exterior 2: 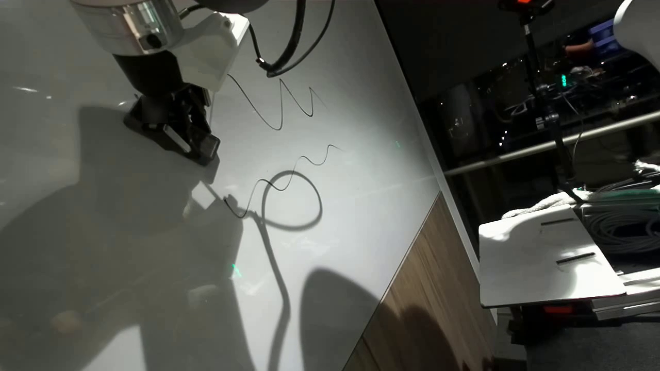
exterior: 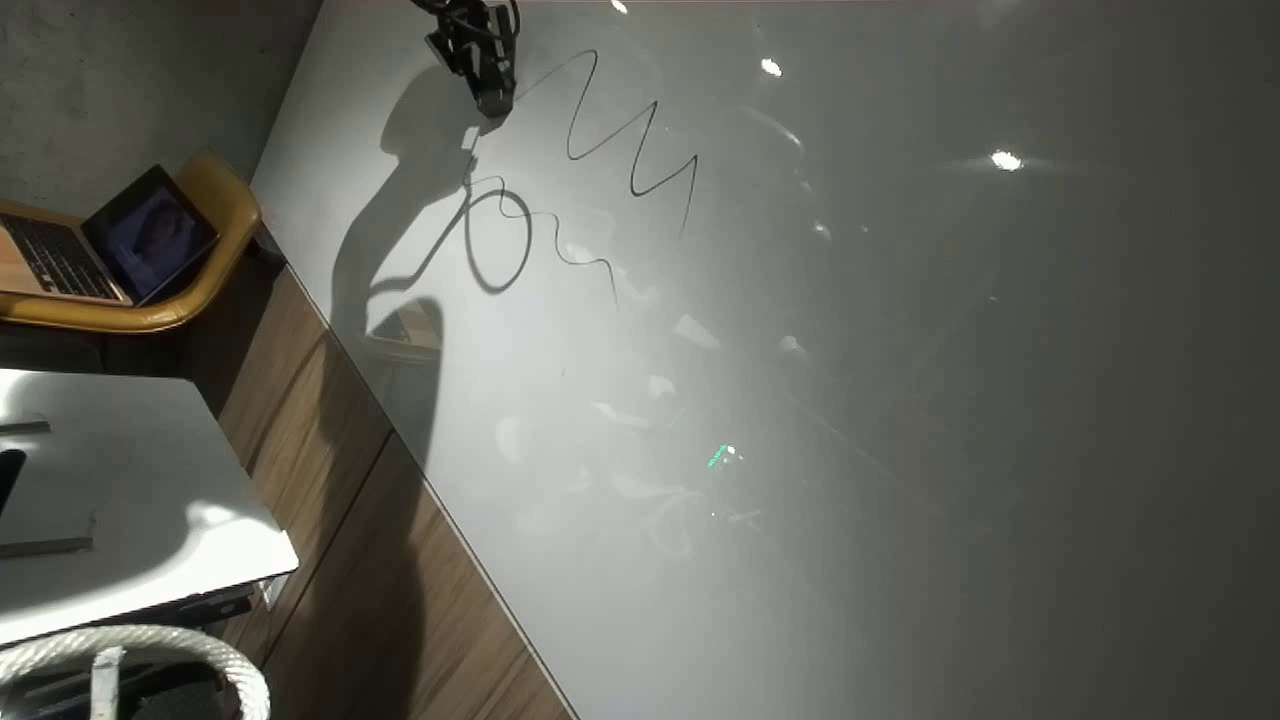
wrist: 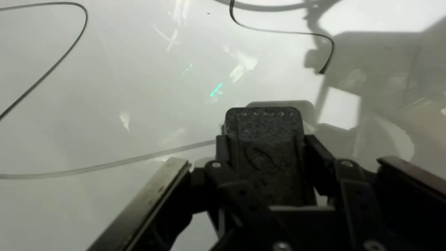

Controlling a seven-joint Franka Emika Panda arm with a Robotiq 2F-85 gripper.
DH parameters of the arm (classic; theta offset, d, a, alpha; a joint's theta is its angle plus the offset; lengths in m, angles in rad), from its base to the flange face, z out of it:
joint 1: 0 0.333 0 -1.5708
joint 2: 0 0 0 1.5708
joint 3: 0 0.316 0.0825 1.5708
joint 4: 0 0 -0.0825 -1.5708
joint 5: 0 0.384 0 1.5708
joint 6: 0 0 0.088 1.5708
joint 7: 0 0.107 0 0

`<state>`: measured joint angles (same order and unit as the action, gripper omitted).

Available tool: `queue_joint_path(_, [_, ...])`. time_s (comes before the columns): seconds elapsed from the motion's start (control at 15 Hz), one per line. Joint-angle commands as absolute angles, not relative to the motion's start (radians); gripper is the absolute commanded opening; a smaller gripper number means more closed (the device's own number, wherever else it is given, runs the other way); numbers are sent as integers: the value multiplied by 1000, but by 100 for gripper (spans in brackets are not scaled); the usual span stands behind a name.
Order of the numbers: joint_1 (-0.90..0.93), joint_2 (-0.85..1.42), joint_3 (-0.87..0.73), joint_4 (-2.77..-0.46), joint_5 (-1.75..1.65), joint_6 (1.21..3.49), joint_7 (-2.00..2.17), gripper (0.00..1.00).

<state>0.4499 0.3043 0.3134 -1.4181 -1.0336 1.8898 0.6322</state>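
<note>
The end effector (wrist: 265,150) is gripping a dark-grey, grainy rectangular block (wrist: 266,164) beside a thin black zigzag line (exterior: 655,103), seemingly for wiping, which is next likely requiring level contact.

laptop (exterior: 65,255) — open (bluish screen (exterior: 155,235)) | tan chair (exterior: 237,220) — beneath it | white panel (exterior: 120,480)

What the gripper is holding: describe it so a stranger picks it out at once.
Find the large glossy white surface, then the thin wavy lines on it. Near those lines is the black gripper, clamping a dark grey block. Unlike the gripper's slim fingers on either side, the block is broad and mottled, with rounded corners.
</note>
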Motion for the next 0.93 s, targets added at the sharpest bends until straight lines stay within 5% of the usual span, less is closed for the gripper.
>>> queue_joint_path(0.0, [466, 384, 270, -1202, -1088, 1883, 537, 29])
queue_joint_path(0.87, [451, 395, 285, -1021, -1059, 1832, 402, 29])
